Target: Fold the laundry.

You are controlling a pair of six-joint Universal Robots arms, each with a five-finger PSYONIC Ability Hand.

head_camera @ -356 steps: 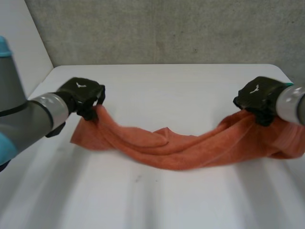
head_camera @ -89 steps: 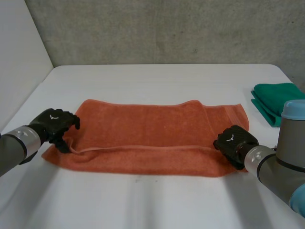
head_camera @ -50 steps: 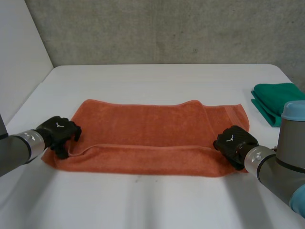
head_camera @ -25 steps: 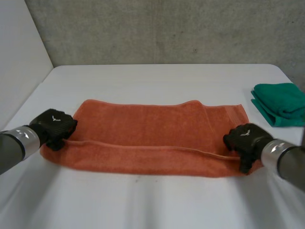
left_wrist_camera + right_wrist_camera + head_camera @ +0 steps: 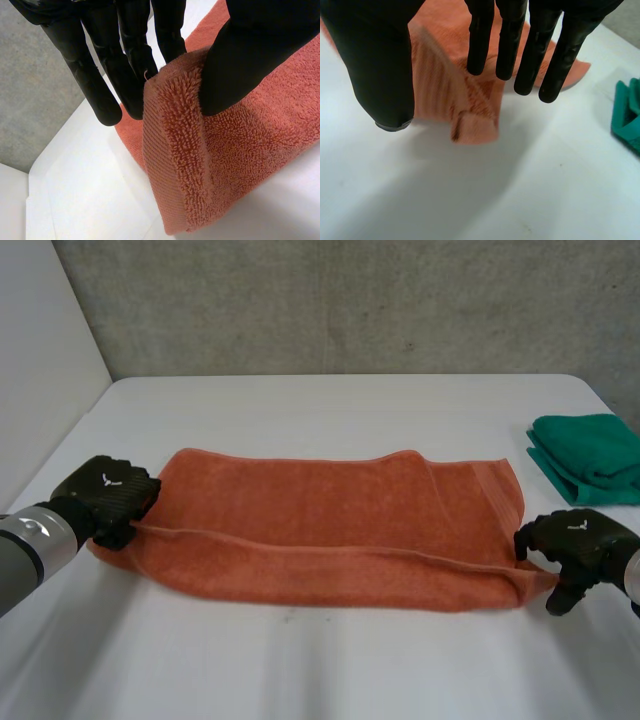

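Since half a second ago, the right hand point(image 5: 577, 540) has been drawn off the orange towel point(image 5: 330, 520) toward the right edge of the white table point(image 5: 330, 670), and the towel's near right corner has been left lying on the tabletop. The left hand point(image 5: 108, 498) has been kept at the towel's left end, close to the table's left edge.

The towel is spread lengthwise across the middle of the table, its long sides parallel to the near edge. Its near strip is doubled over, and the edge of that layer is seen as a line running from the left hand to the near right corner.

In the left wrist view, the doubled edge of the towel point(image 5: 200, 165) is clamped between the thumb point(image 5: 250, 55) on one side and the fingers point(image 5: 130, 70) on the other.

In the right wrist view, the right hand's fingers point(image 5: 550, 55) are held straight and well apart from its thumb point(image 5: 375, 65). Nothing is gripped, and the towel's corner point(image 5: 470, 125) lies flat on the table beneath them.

A folded green cloth point(image 5: 590, 452) is seen at the table's right edge, beyond the right hand and apart from the towel.
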